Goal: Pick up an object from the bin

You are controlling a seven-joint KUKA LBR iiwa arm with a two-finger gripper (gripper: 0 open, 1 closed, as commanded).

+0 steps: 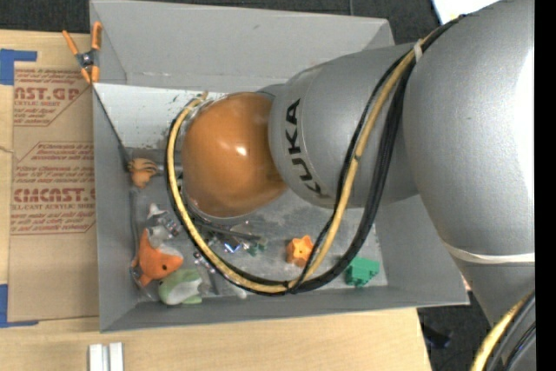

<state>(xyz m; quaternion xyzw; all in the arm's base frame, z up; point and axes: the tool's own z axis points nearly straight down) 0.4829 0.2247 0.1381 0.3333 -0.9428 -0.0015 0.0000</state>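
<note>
- Over the middle of the bin [113,187], the arm [347,143] reaches in from the view's right and bends downward. Its orange cover [230,156] faces the camera, with yellow and black cables [347,213] looping round it.
- Under the cover, the gripper [228,241] sits low near the floor. Whether it is open or closed, or has hold of anything, cannot be told.
- Nearest it are an orange toy [156,261] on the view's left and an orange block [300,250] on the right.
- A pale green piece [181,289] lies just beside the toy, in the near-left corner.
- A green piece [360,272] lies further right by the front wall, and a tan thing [142,172] by the left wall.
- Cover and arm hide the bin's middle.
</note>
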